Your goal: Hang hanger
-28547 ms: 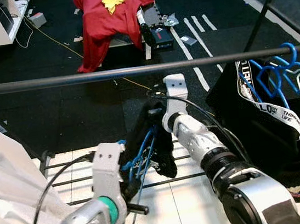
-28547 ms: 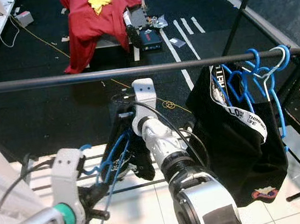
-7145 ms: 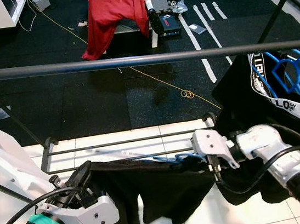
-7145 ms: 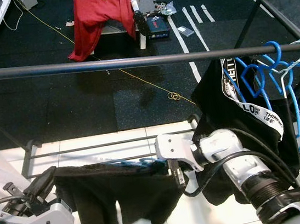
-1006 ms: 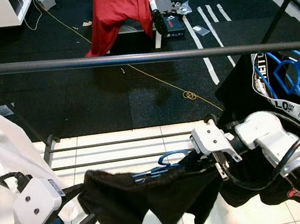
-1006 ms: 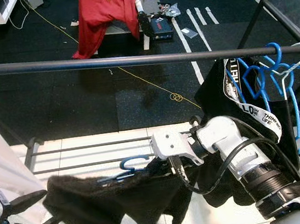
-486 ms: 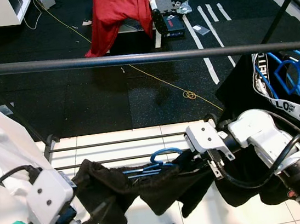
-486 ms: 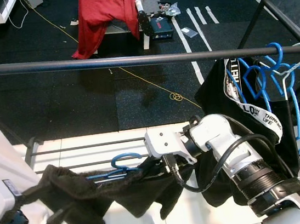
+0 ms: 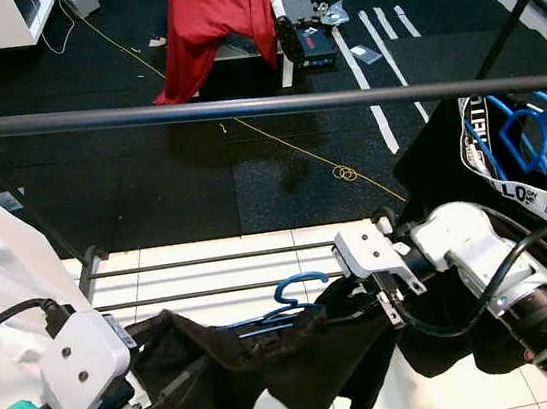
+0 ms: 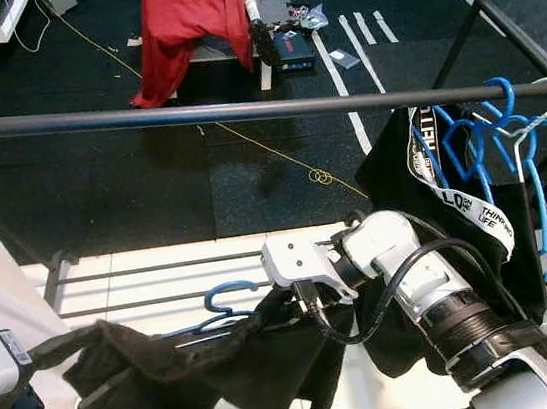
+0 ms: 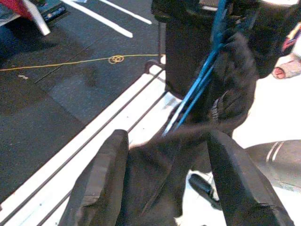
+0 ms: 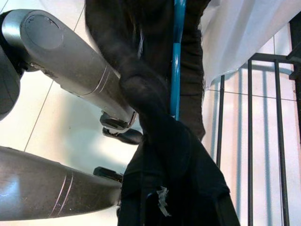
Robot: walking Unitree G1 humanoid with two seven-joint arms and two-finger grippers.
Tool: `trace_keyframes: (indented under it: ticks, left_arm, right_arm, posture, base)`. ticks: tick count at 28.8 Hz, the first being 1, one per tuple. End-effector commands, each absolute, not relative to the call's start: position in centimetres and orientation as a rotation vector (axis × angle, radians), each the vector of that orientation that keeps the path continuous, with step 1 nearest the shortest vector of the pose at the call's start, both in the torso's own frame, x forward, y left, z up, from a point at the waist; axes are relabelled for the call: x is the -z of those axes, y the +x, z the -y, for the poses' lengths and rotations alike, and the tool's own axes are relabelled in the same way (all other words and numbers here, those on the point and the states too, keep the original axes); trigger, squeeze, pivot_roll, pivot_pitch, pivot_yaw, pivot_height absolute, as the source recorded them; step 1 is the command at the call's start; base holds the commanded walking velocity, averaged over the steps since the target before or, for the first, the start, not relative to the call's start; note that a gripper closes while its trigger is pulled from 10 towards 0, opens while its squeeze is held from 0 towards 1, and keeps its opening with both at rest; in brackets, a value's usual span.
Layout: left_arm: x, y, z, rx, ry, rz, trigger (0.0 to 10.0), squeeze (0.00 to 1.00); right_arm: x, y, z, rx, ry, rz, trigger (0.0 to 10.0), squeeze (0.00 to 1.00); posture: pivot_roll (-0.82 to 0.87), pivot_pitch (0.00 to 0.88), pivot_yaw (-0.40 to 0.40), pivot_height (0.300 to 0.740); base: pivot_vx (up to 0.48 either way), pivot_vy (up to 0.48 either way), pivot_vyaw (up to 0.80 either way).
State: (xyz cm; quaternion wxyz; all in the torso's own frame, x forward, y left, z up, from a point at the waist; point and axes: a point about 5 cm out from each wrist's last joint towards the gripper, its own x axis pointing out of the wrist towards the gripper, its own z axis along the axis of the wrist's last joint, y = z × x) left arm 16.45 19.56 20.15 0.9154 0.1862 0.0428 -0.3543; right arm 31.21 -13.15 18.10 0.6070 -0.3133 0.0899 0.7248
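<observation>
A blue hanger (image 9: 288,299) with a black garment (image 9: 285,364) draped on it hangs low over the white tiles, well below the dark clothes rail (image 9: 241,108). My right gripper (image 9: 356,307) grips the hanger's right end, its fingers buried in the cloth. In the right wrist view the hanger bar (image 12: 177,61) runs away through the black folds. My left gripper (image 9: 161,383) is at the garment's left edge. In the left wrist view its fingers (image 11: 101,181) stand wide apart, with cloth and the hanger (image 11: 197,89) between and beyond them.
At the rail's right end hang several blue hangers (image 9: 532,135) with a black garment (image 9: 431,174). A white cover (image 9: 0,271) hangs at the left. The rack's low bars (image 9: 211,263) cross the tiles. A red cloth (image 9: 228,9) lies on the dark floor beyond.
The garment, a stretched band half a second ago, now hangs down as a broad sheet. My left gripper has shifted a little; the right gripper and hanger have barely moved.
</observation>
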Motion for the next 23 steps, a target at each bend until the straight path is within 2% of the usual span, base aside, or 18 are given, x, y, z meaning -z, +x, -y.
trace_keyframes:
  ticks: [1, 7, 11, 23]
  left_arm:
    - [-19.9, 15.9, -18.9, 0.78, 0.361, -0.107, 10.0, 0.0]
    - [-19.1, 15.1, -17.5, 0.901, 0.338, -0.148, 10.0, 0.0]
    - [-18.7, 15.1, -17.4, 0.908, 0.345, -0.163, 10.0, 0.0]
    - [-19.5, 17.5, -17.9, 0.753, 0.351, -0.059, 10.0, 0.0]
  right_arm:
    - [-18.0, 31.1, 13.1, -1.7, -0.729, -0.202, 0.0, 0.0]
    - [-18.6, 31.2, 12.5, -1.715, -0.73, -0.174, 0.0, 0.0]
    - [-18.8, 31.3, 12.3, -1.718, -0.731, -0.163, 0.0, 0.0]
    - [-18.5, 30.6, 12.1, -1.767, -0.761, -0.159, 0.0, 0.0]
  posture:
    - [0.04, 0.182, -0.004, 0.74]
    - [0.04, 0.181, -0.007, 0.74]
    - [0.03, 0.179, -0.005, 0.74]
    - [0.03, 0.167, -0.004, 0.74]
  base:
    - [0.0, 0.0, 0.0]
    - [0.0, 0.0, 0.0]
    - [0.0, 0.0, 0.0]
    - [0.0, 0.0, 0.0]
